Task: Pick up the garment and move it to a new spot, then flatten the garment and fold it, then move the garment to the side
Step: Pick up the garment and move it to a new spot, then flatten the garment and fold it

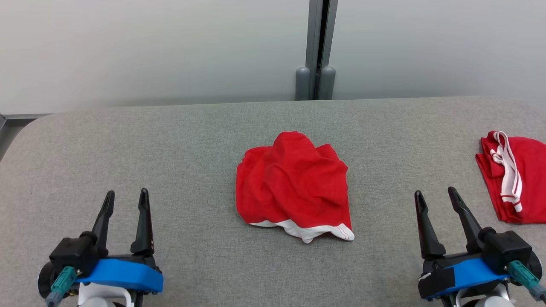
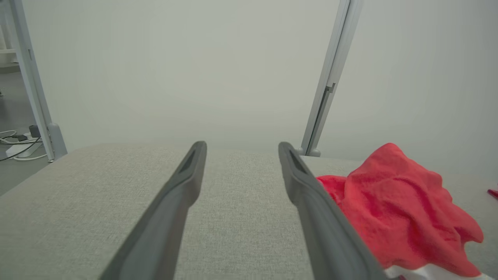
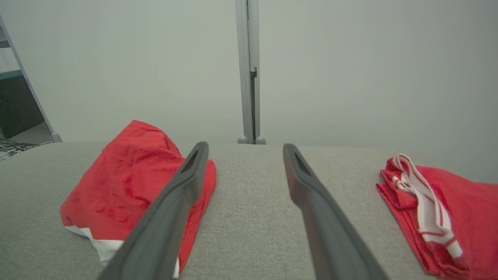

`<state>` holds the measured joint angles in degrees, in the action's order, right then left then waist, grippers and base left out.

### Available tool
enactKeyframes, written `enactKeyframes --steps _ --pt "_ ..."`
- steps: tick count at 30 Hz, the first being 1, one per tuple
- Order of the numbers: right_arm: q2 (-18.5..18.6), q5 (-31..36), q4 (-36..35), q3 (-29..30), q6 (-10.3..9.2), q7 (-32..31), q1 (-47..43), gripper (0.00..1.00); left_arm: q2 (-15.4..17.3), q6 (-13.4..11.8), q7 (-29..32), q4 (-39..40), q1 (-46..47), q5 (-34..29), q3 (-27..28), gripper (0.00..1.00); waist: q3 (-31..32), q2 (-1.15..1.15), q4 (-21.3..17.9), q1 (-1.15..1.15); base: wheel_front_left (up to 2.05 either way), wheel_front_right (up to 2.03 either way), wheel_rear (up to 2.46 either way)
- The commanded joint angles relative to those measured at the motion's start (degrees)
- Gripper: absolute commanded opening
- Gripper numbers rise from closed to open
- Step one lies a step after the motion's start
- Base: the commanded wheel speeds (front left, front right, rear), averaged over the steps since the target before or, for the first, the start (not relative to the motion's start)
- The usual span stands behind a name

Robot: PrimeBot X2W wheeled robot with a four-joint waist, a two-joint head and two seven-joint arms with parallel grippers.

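A crumpled red garment (image 1: 294, 185) with a white hem lies heaped at the middle of the grey table (image 1: 179, 140). It also appears at the right of the left wrist view as the red garment (image 2: 400, 210) and at the left of the right wrist view as the red garment (image 3: 128, 182). My left gripper (image 1: 126, 196) is held open at the lower left, well apart from the cloth, with nothing between its fingers. My right gripper (image 1: 436, 194) stands open at the lower right, likewise holding nothing.
A second red garment (image 1: 514, 175) with white striped bands lies folded at the table's right edge, also seen as the folded garment (image 3: 439, 210). A grey wall post (image 1: 316, 47) rises behind the table. Cables lie on the floor (image 2: 17, 142) off the left end.
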<state>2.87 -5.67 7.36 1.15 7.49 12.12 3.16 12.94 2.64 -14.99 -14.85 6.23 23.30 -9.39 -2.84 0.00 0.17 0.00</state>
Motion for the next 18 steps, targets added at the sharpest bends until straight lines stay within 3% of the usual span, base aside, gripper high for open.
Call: enactKeyframes --steps 1,18 --pt "0.1 -0.3 0.3 0.4 0.00 -0.1 -0.7 1.00 0.1 0.2 -0.2 -0.4 -0.9 -0.6 0.7 1.00 0.3 0.00 -0.1 0.00 0.00 0.00 0.00" --pt "0.0 -1.1 1.1 1.0 0.00 -1.0 -2.5 1.00 -0.1 1.3 -0.2 -4.5 -1.5 -1.3 1.8 1.00 2.1 0.00 -0.2 0.00 0.00 0.00 0.00"
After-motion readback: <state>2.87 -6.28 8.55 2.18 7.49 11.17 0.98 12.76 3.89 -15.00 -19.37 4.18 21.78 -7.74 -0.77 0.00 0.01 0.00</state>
